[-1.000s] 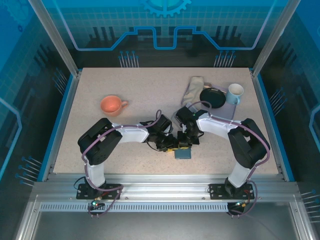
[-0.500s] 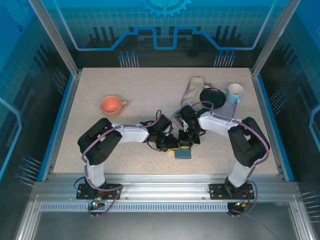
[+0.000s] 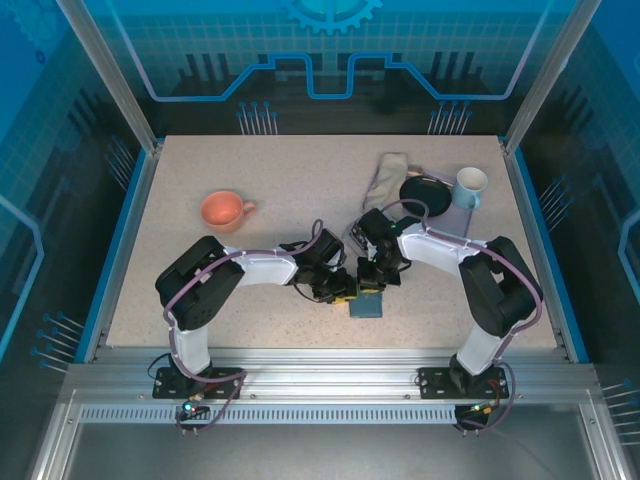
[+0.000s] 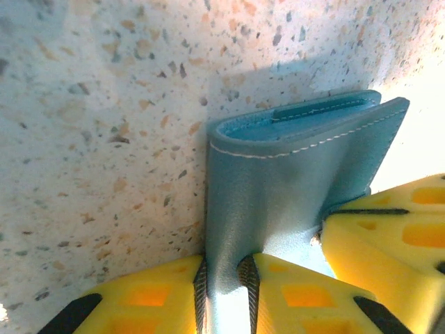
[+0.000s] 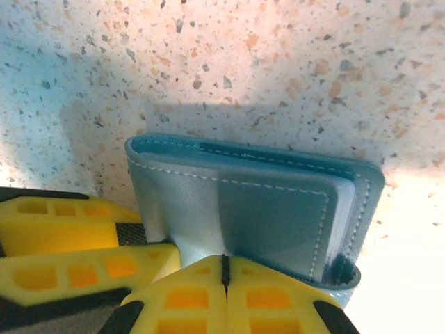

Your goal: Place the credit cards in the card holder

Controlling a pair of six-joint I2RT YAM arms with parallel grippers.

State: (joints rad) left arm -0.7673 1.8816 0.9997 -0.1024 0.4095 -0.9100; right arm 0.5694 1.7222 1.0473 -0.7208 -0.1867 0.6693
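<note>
The slate-blue card holder (image 3: 367,306) lies near the table's front middle, partly unfolded. In the left wrist view one leaf of the card holder (image 4: 278,181) runs down between the black pads of my left gripper (image 4: 224,268), which is shut on it. In the right wrist view its stitched inner pocket faces the camera. A lighter flap of the card holder (image 5: 188,209) narrows into the pressed-together tips of my right gripper (image 5: 224,259). From above, the left gripper (image 3: 345,290) and right gripper (image 3: 372,283) meet at its far edge. The credit cards are hidden.
An orange mug (image 3: 225,210) stands at the left. At the back right are a beige cloth (image 3: 388,178), a black dish (image 3: 425,193) and a white mug (image 3: 469,186). Speckled tabletop (image 3: 280,180) stretches behind the arms.
The right arm has shifted very slightly. Both grips and the card holder stay as they were.
</note>
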